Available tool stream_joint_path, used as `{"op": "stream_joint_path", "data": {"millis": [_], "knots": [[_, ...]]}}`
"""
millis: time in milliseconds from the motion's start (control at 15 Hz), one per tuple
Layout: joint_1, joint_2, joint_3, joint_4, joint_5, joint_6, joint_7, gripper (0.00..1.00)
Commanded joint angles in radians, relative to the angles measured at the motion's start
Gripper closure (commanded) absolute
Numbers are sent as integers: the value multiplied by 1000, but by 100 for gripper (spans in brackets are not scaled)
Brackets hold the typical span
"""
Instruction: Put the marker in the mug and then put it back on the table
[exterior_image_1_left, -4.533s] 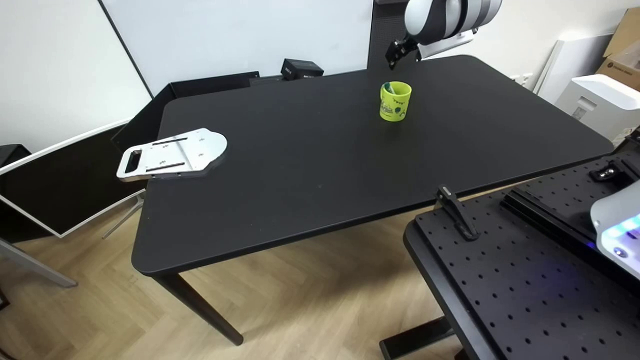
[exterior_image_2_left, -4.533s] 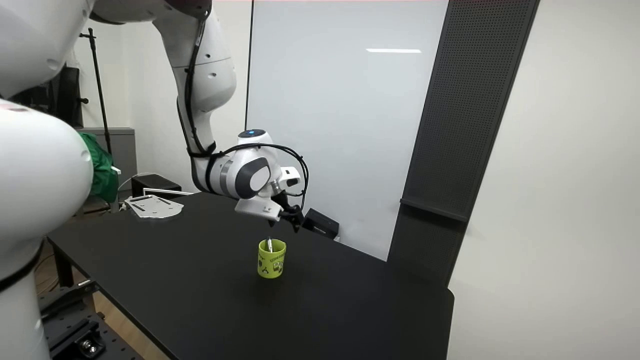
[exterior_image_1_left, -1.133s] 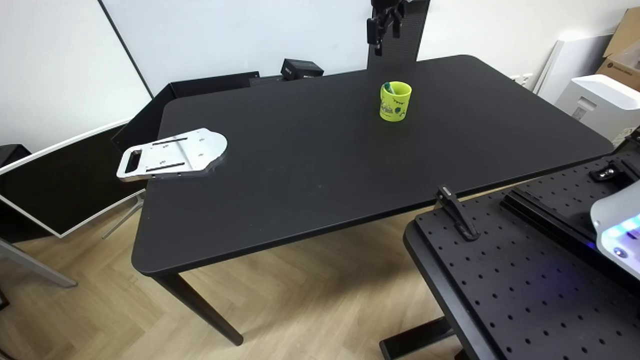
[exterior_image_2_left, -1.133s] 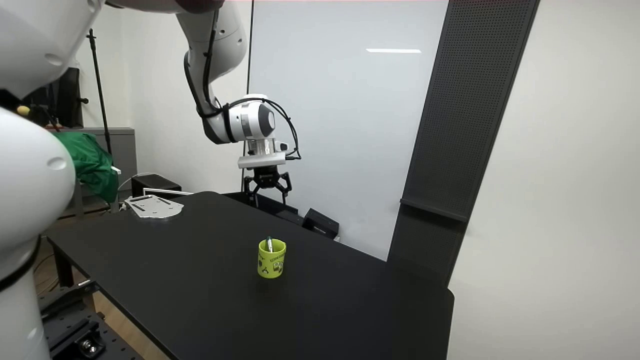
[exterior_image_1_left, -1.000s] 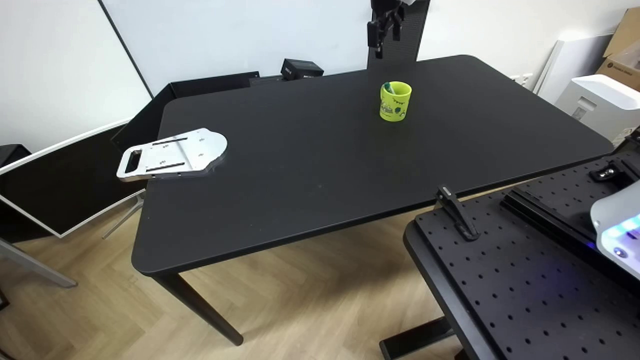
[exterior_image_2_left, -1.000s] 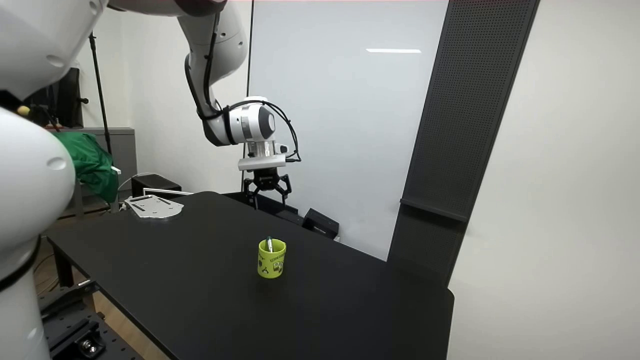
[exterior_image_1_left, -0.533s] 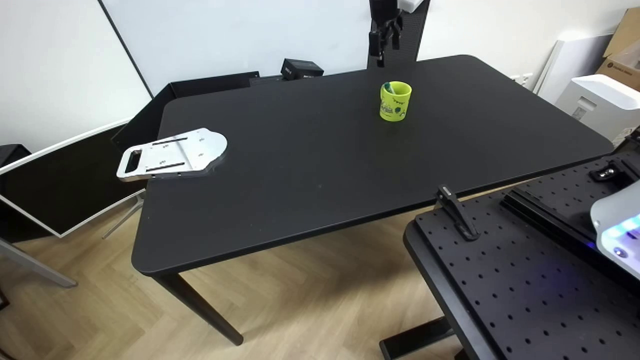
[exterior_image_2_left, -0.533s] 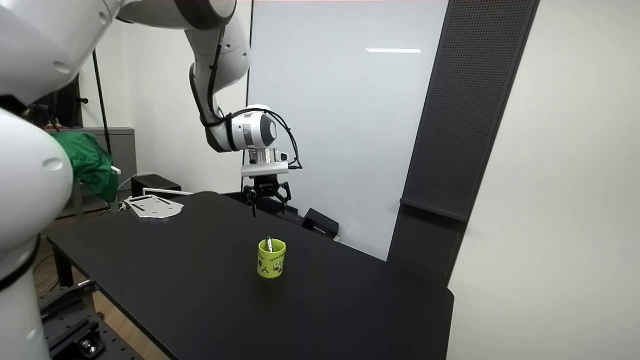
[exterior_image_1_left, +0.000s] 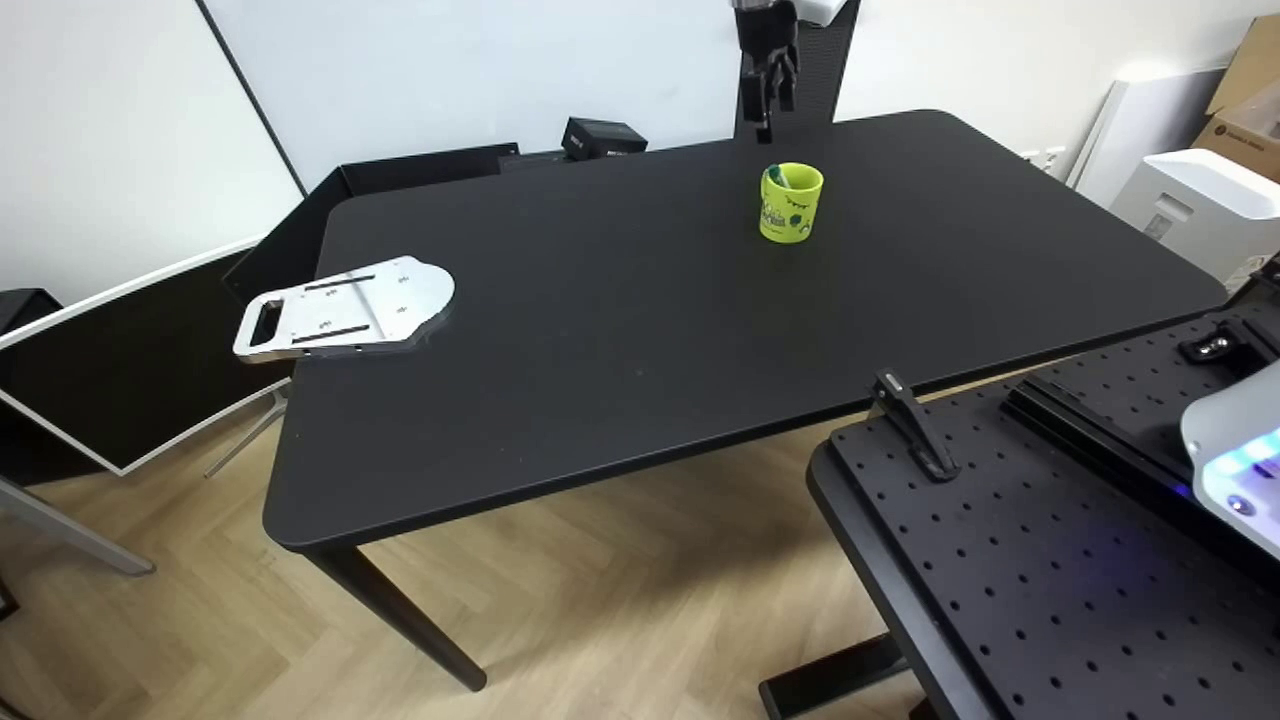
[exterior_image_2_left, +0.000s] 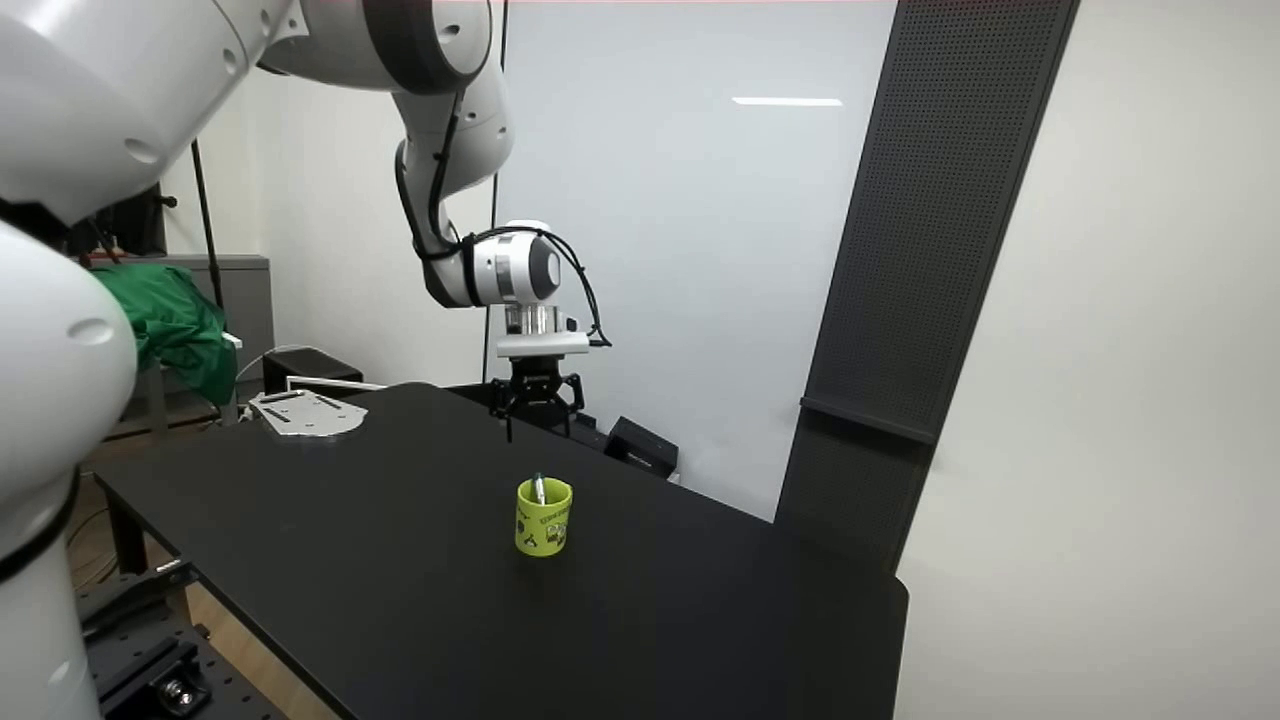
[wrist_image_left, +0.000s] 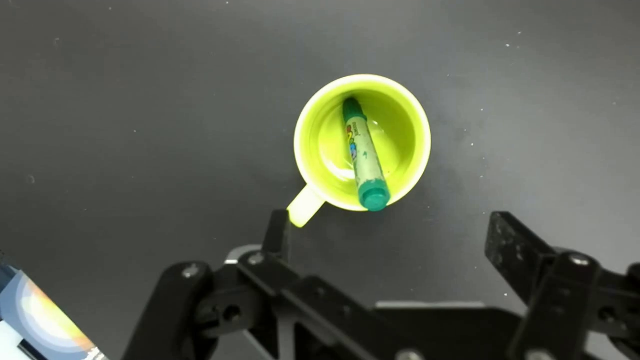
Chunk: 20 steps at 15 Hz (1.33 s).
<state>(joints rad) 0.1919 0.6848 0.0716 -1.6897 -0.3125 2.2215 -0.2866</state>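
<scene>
Tool (wrist_image_left: 390, 222) above table, jaws spread wide, apart from mug (exterior_image_2_left: 542, 525).

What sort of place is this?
Likely a robotics lab or office: a robot arm, a perforated board beside the table, and what looks like a whiteboard.
</scene>
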Motion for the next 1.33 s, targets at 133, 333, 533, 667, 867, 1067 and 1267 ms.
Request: {"op": "stream_joint_path", "data": {"millis": [133,333,533,667,867,1067,1267], "knots": [[-2,72,13,121,-8,-124,-51,0],[3,99,14,159,-15,-166,-60,0],[11,129,13,199,-20,-202,-63,0],[17,149,13,225,-22,-221,-65,0],[26,178,13,261,-26,-245,-67,0],[31,203,14,292,-30,-257,-70,0],[35,224,14,314,-32,-258,-72,0]]}}
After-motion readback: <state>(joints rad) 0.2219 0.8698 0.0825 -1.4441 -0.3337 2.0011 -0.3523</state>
